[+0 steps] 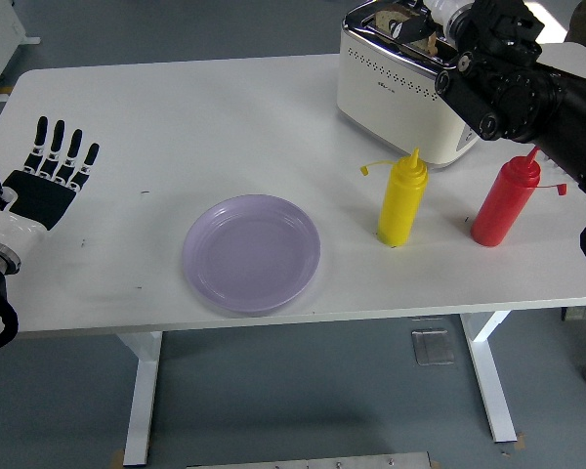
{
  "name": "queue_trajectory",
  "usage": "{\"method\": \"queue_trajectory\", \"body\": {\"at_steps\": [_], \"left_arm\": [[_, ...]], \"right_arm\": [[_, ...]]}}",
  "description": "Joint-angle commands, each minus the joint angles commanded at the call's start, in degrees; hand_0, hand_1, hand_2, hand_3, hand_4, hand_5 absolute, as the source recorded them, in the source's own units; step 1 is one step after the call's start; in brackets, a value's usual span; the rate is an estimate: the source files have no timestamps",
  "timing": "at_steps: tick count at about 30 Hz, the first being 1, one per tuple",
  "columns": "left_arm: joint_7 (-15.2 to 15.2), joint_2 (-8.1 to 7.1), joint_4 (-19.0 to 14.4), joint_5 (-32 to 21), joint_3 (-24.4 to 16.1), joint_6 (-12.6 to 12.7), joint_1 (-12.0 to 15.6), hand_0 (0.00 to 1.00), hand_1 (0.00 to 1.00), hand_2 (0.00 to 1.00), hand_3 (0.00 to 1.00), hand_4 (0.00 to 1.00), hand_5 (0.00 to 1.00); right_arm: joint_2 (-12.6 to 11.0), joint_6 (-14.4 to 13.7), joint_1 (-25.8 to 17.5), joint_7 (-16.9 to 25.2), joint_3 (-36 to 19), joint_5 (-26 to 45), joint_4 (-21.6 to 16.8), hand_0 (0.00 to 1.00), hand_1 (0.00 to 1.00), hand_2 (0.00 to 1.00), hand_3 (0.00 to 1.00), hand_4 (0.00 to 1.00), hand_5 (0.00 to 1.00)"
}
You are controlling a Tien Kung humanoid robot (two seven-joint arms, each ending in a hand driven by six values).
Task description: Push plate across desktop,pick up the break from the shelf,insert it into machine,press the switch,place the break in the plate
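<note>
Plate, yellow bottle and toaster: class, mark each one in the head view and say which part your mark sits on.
plate (251, 256), head view, bare centre of the dish.
yellow bottle (402, 203), head view, middle of its body.
toaster (391, 93), head view, its cream front wall.

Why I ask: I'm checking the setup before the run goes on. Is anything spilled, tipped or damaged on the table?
Nothing stands out. The plate lies flat and empty, the yellow bottle and red bottle stand upright, and the toaster sits square, with no spill visible.
</note>
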State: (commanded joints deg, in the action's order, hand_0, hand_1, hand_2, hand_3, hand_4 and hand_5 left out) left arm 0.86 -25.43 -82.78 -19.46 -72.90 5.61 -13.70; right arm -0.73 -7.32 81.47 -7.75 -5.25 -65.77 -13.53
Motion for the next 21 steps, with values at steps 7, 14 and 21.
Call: {"method": "queue_trajectory", "body": {"at_steps": [7,14,21], "left_arm": [[0.0,-0.08,0.0,0.0,-0.3,0.0,0.0,0.788,0.709,0.657,0.660,0.757,0.998],[0.0,-0.08,0.0,0.0,-0.3,0.1,0.0,0.788,0.706,0.653,0.656,0.758,0.998],[0.1,-0.07,0.0,0.0,-0.3,0.1,0.1,0.785,0.704,0.650,0.655,0.759,0.998]], "right_arm": [[0.1,0.6,-0.2,-0.1,0.8,-0.9,-0.2,0.340,0.500,0.512,0.526,0.332,0.046],[0.2,0.7,-0.5,0.0,0.9,-1.9,-0.3,0.335,0.494,0.508,0.527,0.323,0.024],[-0.1,-0.6,-0.4,-0.4,-0.5,-3.7,-0.7,0.310,0.478,0.491,0.514,0.246,0.002]]}}
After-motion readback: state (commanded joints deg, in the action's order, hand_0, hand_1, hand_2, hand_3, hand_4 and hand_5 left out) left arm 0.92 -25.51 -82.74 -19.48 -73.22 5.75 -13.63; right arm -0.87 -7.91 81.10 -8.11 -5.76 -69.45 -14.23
